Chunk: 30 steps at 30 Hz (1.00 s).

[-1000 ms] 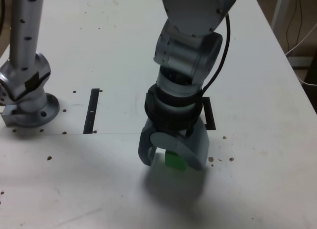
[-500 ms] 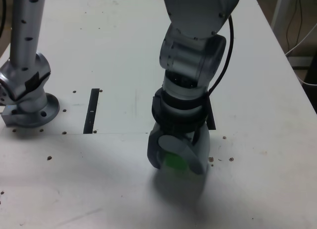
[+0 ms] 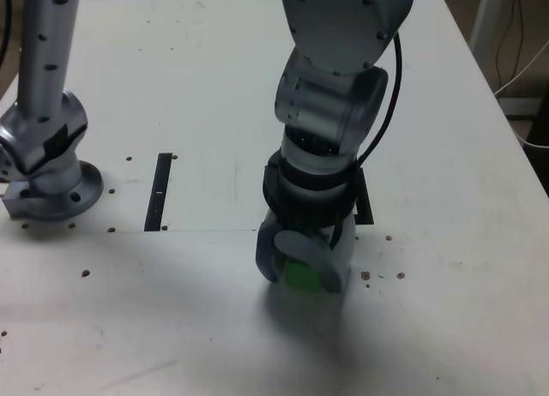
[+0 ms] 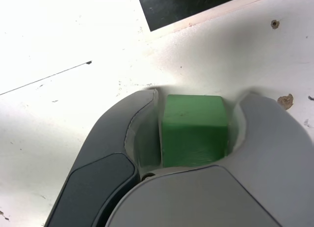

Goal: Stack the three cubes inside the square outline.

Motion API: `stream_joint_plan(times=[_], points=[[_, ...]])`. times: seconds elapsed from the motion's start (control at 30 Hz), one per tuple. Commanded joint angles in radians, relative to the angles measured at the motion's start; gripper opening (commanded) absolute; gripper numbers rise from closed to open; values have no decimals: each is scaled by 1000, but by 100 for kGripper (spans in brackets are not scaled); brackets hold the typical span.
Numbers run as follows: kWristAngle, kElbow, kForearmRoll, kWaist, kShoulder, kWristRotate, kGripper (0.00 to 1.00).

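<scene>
Near the tabletop's (image 3: 455, 327) front edge, the hand (image 3: 302, 280) has narrowed around the green cube (image 4: 195, 131), seemingly gripping it, ready for lifting.

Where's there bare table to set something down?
Two patches in the exterior view: between the left black strip and the arm, and right of the arm, out to the table's right edge. It's crowded around the green cube, with jaws on both sides.

green cube (image 4: 195, 131) flanked by fingers (image 4: 267, 133), open tabletop (image 3: 171, 319) around
</scene>
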Motion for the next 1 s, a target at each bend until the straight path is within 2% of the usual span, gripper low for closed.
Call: stream_joint_plan(times=[0.0, 0.27, 0.5, 0.6, 0.8, 0.97], points=[[1, 0, -3, 2, 6, 2, 37], [-10, 2, -5, 2, -2, 2, 26], [-23, -10, 29, 2, -33, 0, 24], [-13, -63, 98, 2, -57, 0, 24], [31, -224, 292, 36, -105, 10, 24], [34, -325, 385, 121, -131, 51, 24]])
